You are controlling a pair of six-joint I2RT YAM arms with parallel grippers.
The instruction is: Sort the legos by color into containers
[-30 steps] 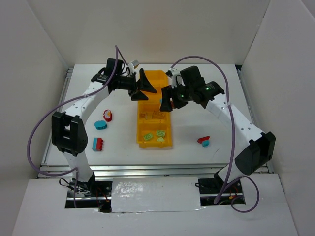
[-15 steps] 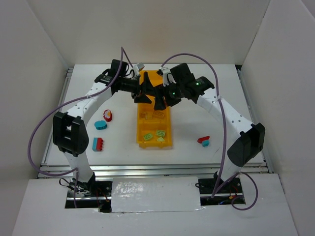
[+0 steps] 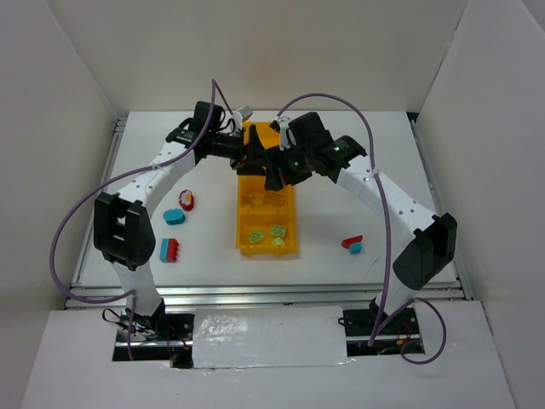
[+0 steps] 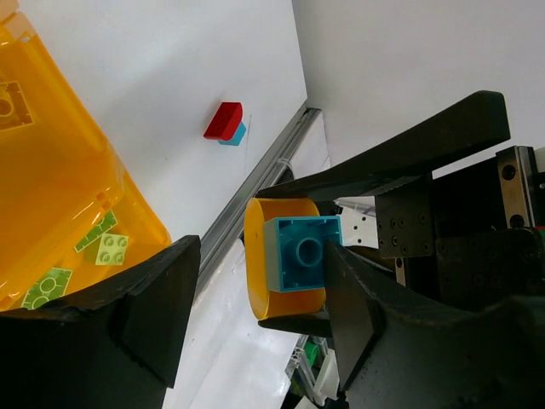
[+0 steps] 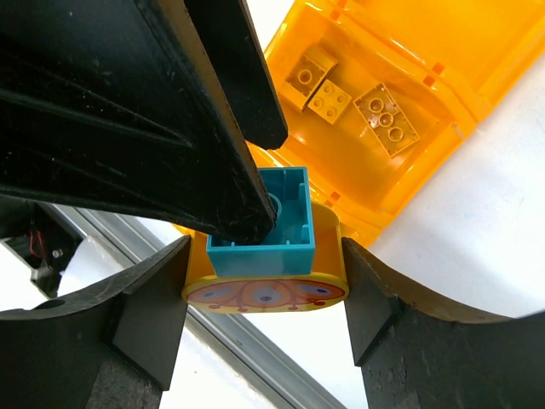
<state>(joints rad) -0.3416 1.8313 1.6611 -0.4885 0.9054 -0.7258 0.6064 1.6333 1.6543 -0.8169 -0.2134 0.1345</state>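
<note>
Above the far end of the yellow-orange bin (image 3: 241,223) my two grippers meet. My right gripper (image 5: 266,273) is shut on a rounded yellow-orange brick (image 5: 264,294) that has a teal brick (image 5: 272,247) stuck to it. My left gripper (image 4: 260,256) stands open around the same pair. Its right finger (image 4: 366,298) lies against the teal brick (image 4: 302,253), while its left finger stands apart. In the bin lie yellow legos (image 3: 271,198) in one compartment and light green ones (image 3: 278,231) in the nearest one.
Loose on the white table are a red-and-white brick (image 3: 186,199), a teal one (image 3: 174,216) and a teal-and-red one (image 3: 169,250) on the left. A red-and-teal pair (image 3: 352,244) lies on the right. White walls enclose the table on three sides.
My right gripper has carried the yellow-and-teal pair leftward to my left gripper over the bin's far end. My left gripper's jaws have narrowed around it.
</note>
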